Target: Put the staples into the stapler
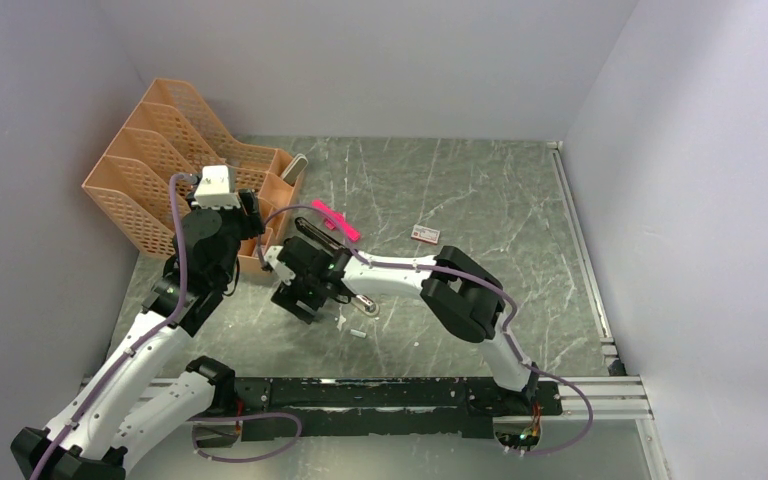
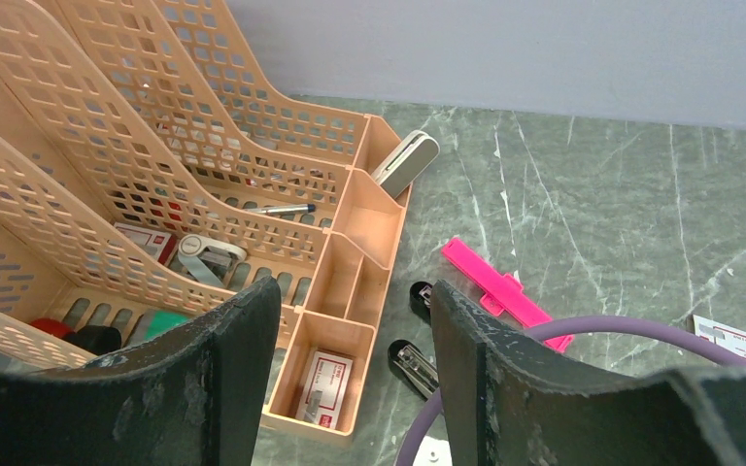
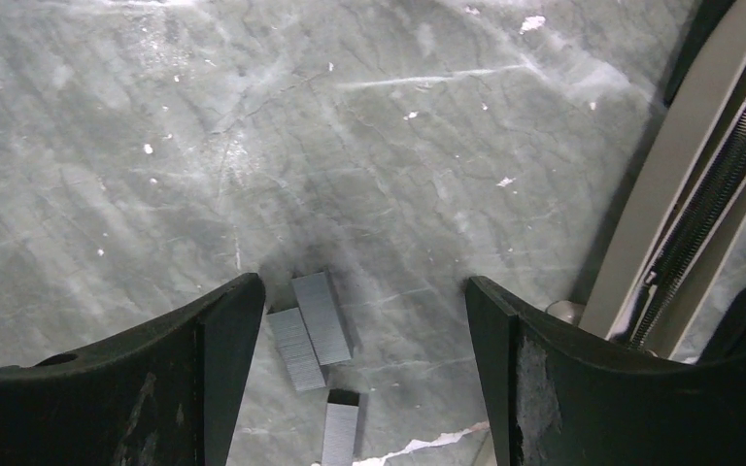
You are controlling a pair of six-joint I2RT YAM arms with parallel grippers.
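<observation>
Three short silvery strips of staples (image 3: 322, 317) lie flat on the marble table between the fingers of my right gripper (image 3: 359, 291), closer to its left finger; its jaws are open and touch none of them. The stapler (image 3: 685, 209) lies open at the right edge of that view, its silver rail and spring showing. From above, the staples (image 1: 357, 333) are tiny pale bits beside my right gripper (image 1: 300, 298), and the stapler (image 1: 307, 230) is mostly hidden by that arm. My left gripper (image 2: 355, 311) hangs open and empty above the organizer's corner, with the stapler (image 2: 414, 365) off to its right.
An orange desk organizer (image 1: 175, 165) stands at the back left; its front compartment holds a white box with red print (image 2: 325, 388). A pink plastic piece (image 2: 503, 289) lies beyond the stapler. Another small white box (image 1: 426, 233) lies farther right. A purple cable (image 2: 622, 328) crosses the left wrist view.
</observation>
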